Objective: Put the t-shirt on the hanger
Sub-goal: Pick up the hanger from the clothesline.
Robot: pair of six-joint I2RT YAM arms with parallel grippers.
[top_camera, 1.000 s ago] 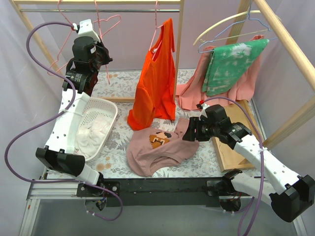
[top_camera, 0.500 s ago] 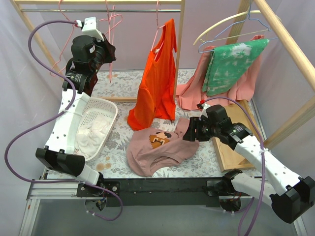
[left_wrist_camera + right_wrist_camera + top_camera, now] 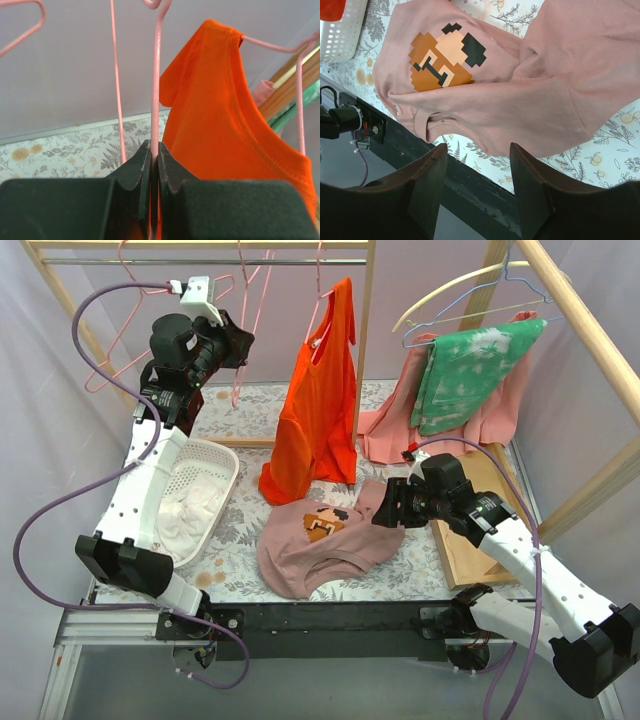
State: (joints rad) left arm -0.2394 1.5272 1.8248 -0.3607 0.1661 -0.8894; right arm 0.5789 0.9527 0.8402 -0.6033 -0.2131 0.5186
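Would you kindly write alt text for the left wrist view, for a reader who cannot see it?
The left gripper is shut on the thin pink wire of the hanger, which rises straight up from between its black jaws. Behind it, an orange top hangs on another pink hanger above a floral table cover.

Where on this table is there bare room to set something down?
Bare: the table between basket and t-shirt, and the back strip behind the basket. Crowded at centre and right, under the orange top and salmon garment.
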